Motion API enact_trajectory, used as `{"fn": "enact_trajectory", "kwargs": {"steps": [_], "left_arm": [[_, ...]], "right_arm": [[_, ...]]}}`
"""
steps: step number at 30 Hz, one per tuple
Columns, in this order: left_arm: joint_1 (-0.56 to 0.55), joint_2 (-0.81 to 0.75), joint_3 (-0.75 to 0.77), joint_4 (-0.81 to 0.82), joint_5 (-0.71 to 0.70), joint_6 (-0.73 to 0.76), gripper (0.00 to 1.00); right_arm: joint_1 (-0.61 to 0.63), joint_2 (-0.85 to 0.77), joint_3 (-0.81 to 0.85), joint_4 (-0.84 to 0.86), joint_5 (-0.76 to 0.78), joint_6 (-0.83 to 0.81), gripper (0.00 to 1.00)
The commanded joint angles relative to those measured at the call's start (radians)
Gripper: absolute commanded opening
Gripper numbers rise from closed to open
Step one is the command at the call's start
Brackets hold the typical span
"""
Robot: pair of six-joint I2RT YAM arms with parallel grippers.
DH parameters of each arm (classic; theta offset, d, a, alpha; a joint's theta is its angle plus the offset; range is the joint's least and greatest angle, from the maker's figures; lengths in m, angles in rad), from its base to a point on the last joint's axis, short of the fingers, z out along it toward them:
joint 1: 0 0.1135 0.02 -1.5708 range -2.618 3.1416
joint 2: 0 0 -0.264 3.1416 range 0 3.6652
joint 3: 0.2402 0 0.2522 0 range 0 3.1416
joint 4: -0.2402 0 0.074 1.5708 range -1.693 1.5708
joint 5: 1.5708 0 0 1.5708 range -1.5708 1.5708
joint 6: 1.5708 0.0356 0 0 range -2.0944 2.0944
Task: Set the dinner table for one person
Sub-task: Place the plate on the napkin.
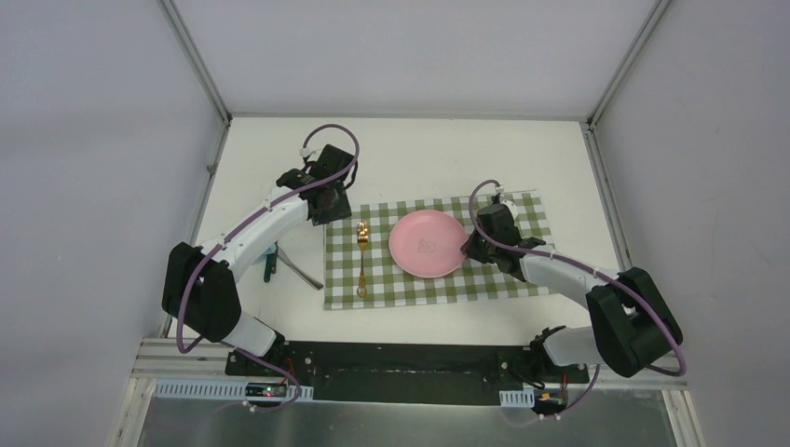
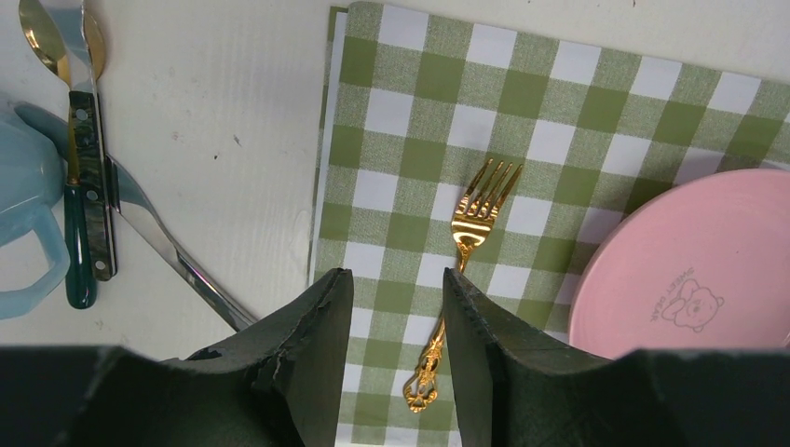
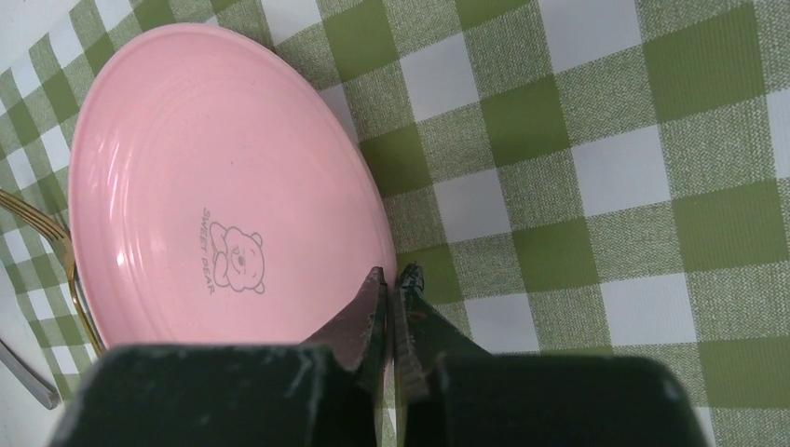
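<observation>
The white dinner table (image 1: 419, 154) carries a green-and-white checked cloth (image 1: 503, 279). A pink plate (image 1: 427, 243) lies at the cloth's middle, and a gold fork (image 1: 361, 261) lies left of it, tines pointing away. My left gripper (image 1: 328, 207) hovers open over the cloth's far left corner. In the left wrist view (image 2: 398, 279) the fork (image 2: 470, 233) runs below and between its fingers, untouched. My right gripper (image 1: 470, 247) is at the plate's right rim. In the right wrist view (image 3: 391, 273) its fingers are shut on the rim of the plate (image 3: 214, 168).
Left of the cloth, on the bare table, lie a light blue cup (image 2: 23, 214), a black-handled knife (image 2: 79, 233), a gold spoon (image 2: 42, 33) and a silver utensil (image 2: 168, 247). Aluminium rails and grey walls bound the table.
</observation>
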Motion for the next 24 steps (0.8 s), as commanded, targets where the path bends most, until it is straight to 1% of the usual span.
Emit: {"fn": "enact_trajectory", "kwargs": {"steps": [1,8,12,14,15,16,18,19,20,24], "left_arm": [[-0.009,-0.038,0.024,-0.005,-0.025,-0.015,0.41],[-0.011,-0.041,0.029,-0.009,-0.025,-0.014,0.42],[-0.011,-0.047,0.032,-0.008,-0.023,-0.009,0.42],[-0.011,-0.053,0.030,-0.009,-0.025,-0.006,0.42],[-0.011,-0.054,0.029,-0.009,-0.029,-0.003,0.42],[-0.011,-0.056,0.030,-0.008,-0.031,0.000,0.42],[-0.011,-0.058,0.032,-0.011,-0.042,0.009,0.42],[-0.011,-0.058,0.037,-0.016,-0.051,0.014,0.42],[-0.011,-0.057,0.042,-0.024,-0.063,0.019,0.42],[-0.008,-0.047,0.079,-0.090,-0.167,0.043,0.40]], "right_arm": [[0.005,-0.047,-0.009,0.038,0.022,0.019,0.00],[0.008,-0.102,-0.024,-0.011,0.030,0.015,0.00],[0.009,-0.101,-0.012,-0.046,0.027,0.015,0.01],[0.010,-0.102,-0.010,-0.052,0.029,0.017,0.15],[0.011,-0.101,-0.007,-0.059,0.031,0.018,0.18],[0.011,-0.101,-0.006,-0.064,0.031,0.018,0.27],[0.010,-0.098,0.005,-0.079,0.027,0.016,0.64],[0.011,-0.099,0.010,-0.088,0.028,0.014,0.68],[0.011,-0.102,0.013,-0.090,0.026,0.011,0.69],[0.011,-0.098,0.046,-0.108,0.022,-0.011,0.67]]}}
